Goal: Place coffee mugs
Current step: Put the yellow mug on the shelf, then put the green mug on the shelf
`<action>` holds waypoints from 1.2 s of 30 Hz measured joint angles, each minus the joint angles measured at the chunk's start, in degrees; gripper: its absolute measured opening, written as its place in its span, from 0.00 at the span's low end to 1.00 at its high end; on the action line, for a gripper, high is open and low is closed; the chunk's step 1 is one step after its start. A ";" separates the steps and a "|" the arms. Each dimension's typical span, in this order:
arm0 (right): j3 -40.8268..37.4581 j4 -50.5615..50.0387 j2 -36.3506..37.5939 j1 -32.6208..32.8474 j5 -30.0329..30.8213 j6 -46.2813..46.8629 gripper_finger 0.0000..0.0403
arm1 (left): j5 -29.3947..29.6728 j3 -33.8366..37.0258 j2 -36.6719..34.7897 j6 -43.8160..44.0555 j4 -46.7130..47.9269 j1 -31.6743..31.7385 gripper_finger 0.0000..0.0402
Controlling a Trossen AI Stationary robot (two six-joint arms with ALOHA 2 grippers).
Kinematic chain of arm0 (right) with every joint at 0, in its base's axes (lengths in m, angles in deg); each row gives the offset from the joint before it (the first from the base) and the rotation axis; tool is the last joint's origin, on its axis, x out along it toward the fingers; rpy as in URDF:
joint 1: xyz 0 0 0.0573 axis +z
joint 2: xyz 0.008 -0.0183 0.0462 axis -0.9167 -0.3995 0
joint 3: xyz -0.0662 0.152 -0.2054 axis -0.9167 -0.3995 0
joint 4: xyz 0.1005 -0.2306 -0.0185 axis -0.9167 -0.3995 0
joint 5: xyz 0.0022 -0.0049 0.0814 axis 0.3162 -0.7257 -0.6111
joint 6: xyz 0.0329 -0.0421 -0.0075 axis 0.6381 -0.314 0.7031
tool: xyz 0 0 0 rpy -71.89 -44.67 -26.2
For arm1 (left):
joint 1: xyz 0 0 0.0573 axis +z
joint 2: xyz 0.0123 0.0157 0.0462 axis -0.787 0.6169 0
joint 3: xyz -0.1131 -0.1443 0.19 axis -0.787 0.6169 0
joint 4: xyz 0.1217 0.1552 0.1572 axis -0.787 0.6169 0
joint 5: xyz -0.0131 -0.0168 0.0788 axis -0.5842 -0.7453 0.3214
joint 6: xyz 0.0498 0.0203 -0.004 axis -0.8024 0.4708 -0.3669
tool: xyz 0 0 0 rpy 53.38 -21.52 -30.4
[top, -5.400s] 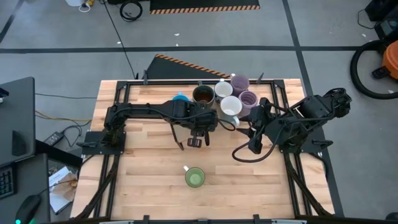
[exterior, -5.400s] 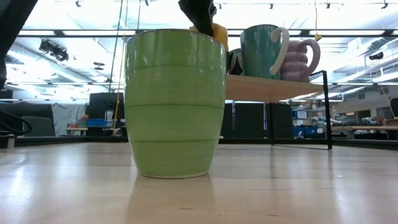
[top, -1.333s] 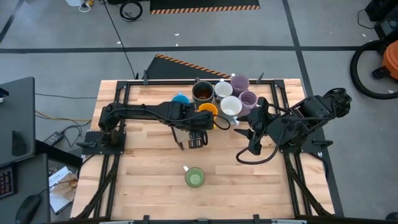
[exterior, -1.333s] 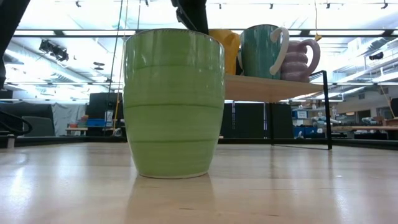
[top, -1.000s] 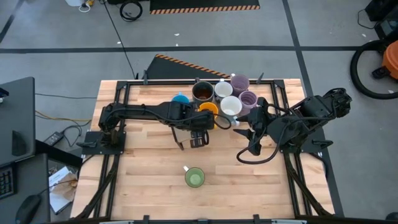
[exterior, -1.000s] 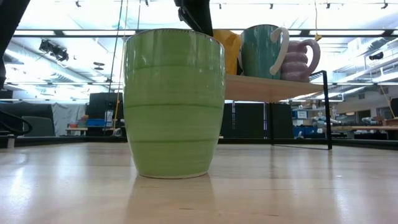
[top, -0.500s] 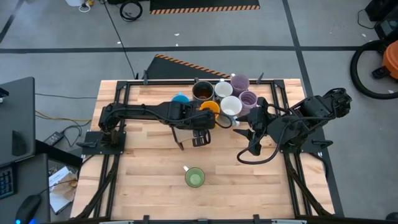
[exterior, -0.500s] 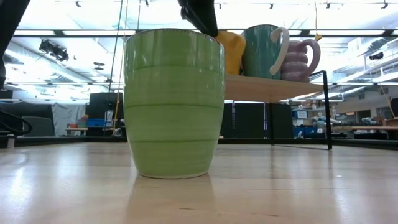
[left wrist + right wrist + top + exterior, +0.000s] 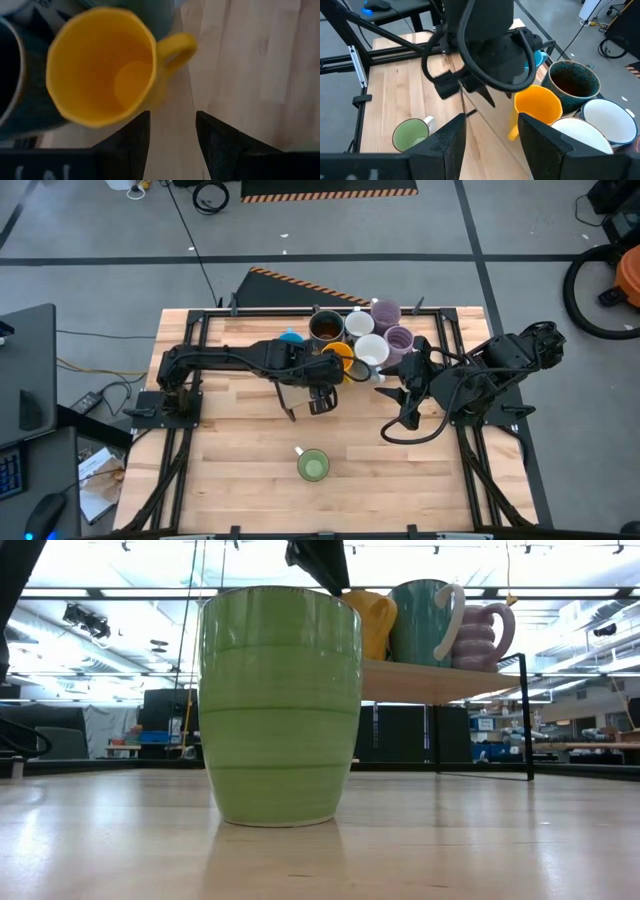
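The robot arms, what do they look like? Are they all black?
Yes, both are nearly all black. The left arm is long and thin with rounded joints. The right arm looks chunkier, with black cables looping beside it. Each ends in two flat dark fingers. White marks like writing can be seen on them.

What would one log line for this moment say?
left hand: open, empty, beside orange mug | orange mug: upright in mug cluster | green mug: alone, near table front | right hand: waiting, open, empty

Blue mug (image 9: 290,338) mostly hidden under the left arm, standing apart from orange mug (image 9: 336,358).
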 joint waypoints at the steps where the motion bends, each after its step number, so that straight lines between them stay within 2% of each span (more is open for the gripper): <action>1: 0.00 0.00 0.00 0.00 0.02 -0.06 0.46 | -0.79 -0.87 0.00 0.50 1.55 -0.17 0.41; 4: 0.00 -0.15 0.00 0.00 0.02 -0.33 0.46 | -6.28 -1.96 -0.20 2.10 1.62 -0.78 0.41; 9: 0.00 -0.15 0.00 -0.02 -0.05 -0.81 0.46 | -18.73 -1.89 0.29 14.27 1.82 -3.70 0.41; 14: 0.00 -0.11 0.00 -0.02 -0.53 -1.82 0.46 | -20.57 -1.77 2.65 21.32 1.03 -9.13 0.41; 18: 0.00 0.00 0.00 -0.04 -0.60 -3.25 0.46 | -20.51 -1.81 3.53 26.41 0.65 -12.40 0.41; 21: 0.00 0.01 0.00 -0.04 -1.08 -4.16 0.46 | -19.76 -1.79 4.30 25.04 0.79 -14.57 0.41; 29: 0.02 4.13 -0.02 -0.04 -2.54 -6.53 0.46 | -8.55 -1.75 8.43 21.24 11.60 -17.89 0.41; 32: 0.02 5.37 -0.02 0.00 -2.70 -7.07 0.46 | -3.76 -1.75 10.28 16.88 12.62 -18.02 0.41; 36: 0.02 7.07 -0.02 0.00 -4.04 -7.30 0.46 | -3.40 -1.75 12.87 7.67 11.81 -18.03 0.41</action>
